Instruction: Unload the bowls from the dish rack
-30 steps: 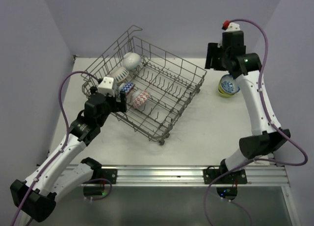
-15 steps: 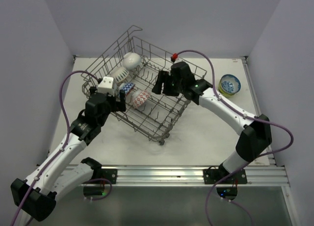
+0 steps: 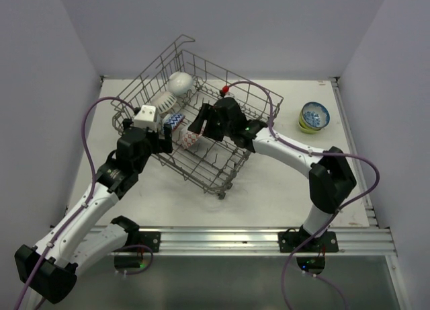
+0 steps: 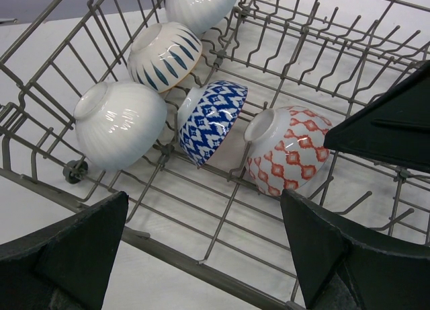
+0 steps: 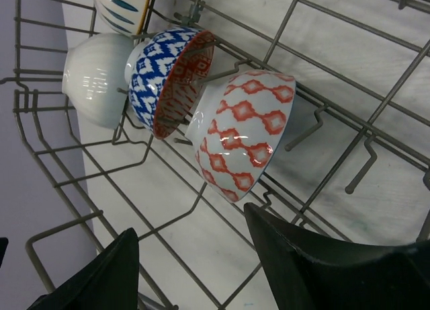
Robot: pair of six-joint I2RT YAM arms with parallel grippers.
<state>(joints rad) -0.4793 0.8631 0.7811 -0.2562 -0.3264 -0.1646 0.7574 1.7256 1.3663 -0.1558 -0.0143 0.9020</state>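
Note:
The grey wire dish rack [image 3: 228, 145] sits mid-table. It holds a plain white bowl [image 3: 180, 83], a blue-striped bowl [image 3: 161, 100], a blue-patterned bowl [image 3: 174, 120] and a red-patterned bowl [image 3: 191, 136]. In the left wrist view a ribbed white bowl [image 4: 119, 125] lies beside the blue-patterned bowl [image 4: 211, 118] and the red-patterned bowl [image 4: 289, 152]. My right gripper [image 3: 199, 126] is open and empty inside the rack, right next to the red-patterned bowl [image 5: 245, 132]. My left gripper [image 3: 166, 136] is open at the rack's near-left wall.
A blue-patterned bowl [image 3: 314, 112] sits stacked in a lime bowl [image 3: 306, 126] on the table at far right. The rack's tall wire sides [image 3: 151, 71] rise at the back left. The right gripper's dark finger [image 4: 383, 128] shows in the left wrist view.
My right arm has swung left from above the stacked bowls into the rack, ending by the red-patterned bowl. The left arm has not moved.

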